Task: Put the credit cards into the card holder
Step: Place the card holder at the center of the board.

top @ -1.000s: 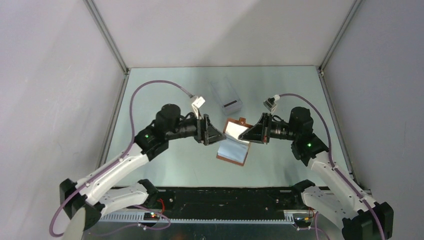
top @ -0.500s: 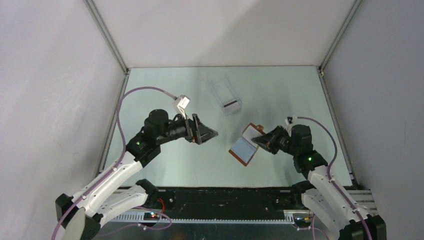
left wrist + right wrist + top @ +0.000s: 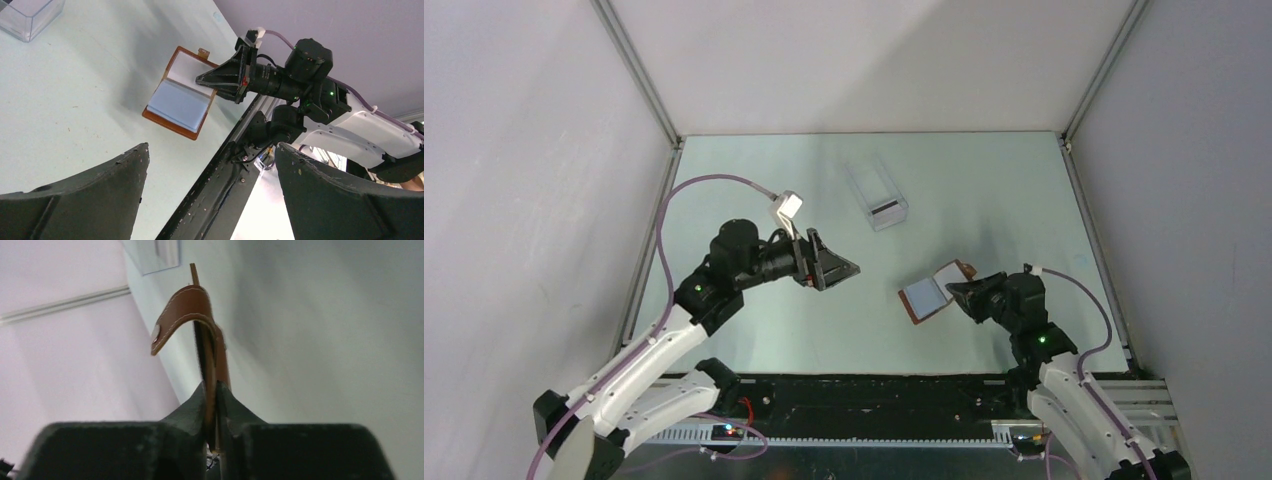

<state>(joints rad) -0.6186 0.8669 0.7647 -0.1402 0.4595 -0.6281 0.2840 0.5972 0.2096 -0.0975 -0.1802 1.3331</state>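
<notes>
Gripping the card holder (image 3: 929, 293) at near right, we are judging no cards loaded yet.
Our right gripper (image 3: 956, 289) is pinching its leather edge; our left gripper (image 3: 852, 268) is hanging wide open, empty; the credit cards (image 3: 885, 210) are waiting in the clear box (image 3: 871, 183) beyond.

card holder (image 3: 930, 296): tan-brown, pale blue-grey inside | table (image 3: 754, 165): pale green | left arm (image 3: 692, 300): black, white

Card holder (image 3: 932, 295) at the near right of the surface (image 3: 1004, 200), its right edge in the right gripper (image 3: 952, 289), left gripper (image 3: 849, 268) well apart to its left, box (image 3: 876, 197) farther back, near centre.
</notes>
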